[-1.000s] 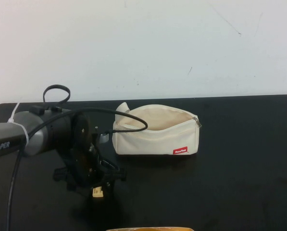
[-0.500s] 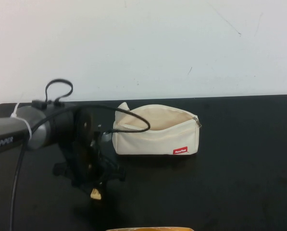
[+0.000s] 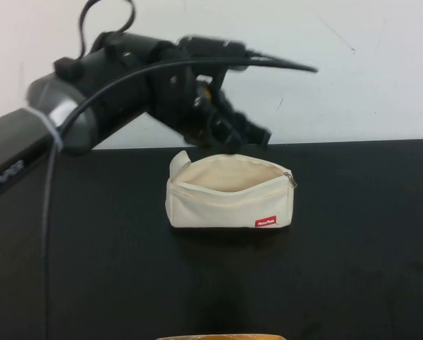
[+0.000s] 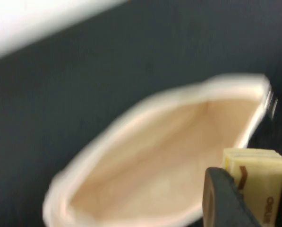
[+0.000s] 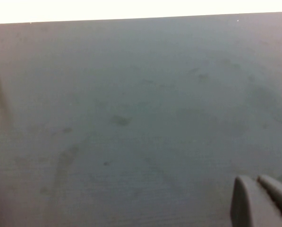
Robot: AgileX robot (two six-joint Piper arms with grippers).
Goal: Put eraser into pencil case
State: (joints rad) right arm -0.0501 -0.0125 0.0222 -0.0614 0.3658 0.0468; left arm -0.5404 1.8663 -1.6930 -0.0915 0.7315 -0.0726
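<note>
left gripper (image 3: pixel 250 134) just swung up off the table and is hovering over the open pencil case (image 3: pixel 229 193), clamping the eraser (image 4: pixel 255 182); drop's next; right gripper (image 5: pixel 260 198) is idling, pinched together

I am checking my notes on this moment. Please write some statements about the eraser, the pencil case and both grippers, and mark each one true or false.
1. The pencil case is unzipped. True.
2. The eraser lies on the table. False: the left gripper holds it.
3. The left gripper is above the pencil case. True.
4. The pencil case has a blue label. False: it is red.
5. The right gripper holds the eraser. False: it is shut on nothing, over bare table.
</note>
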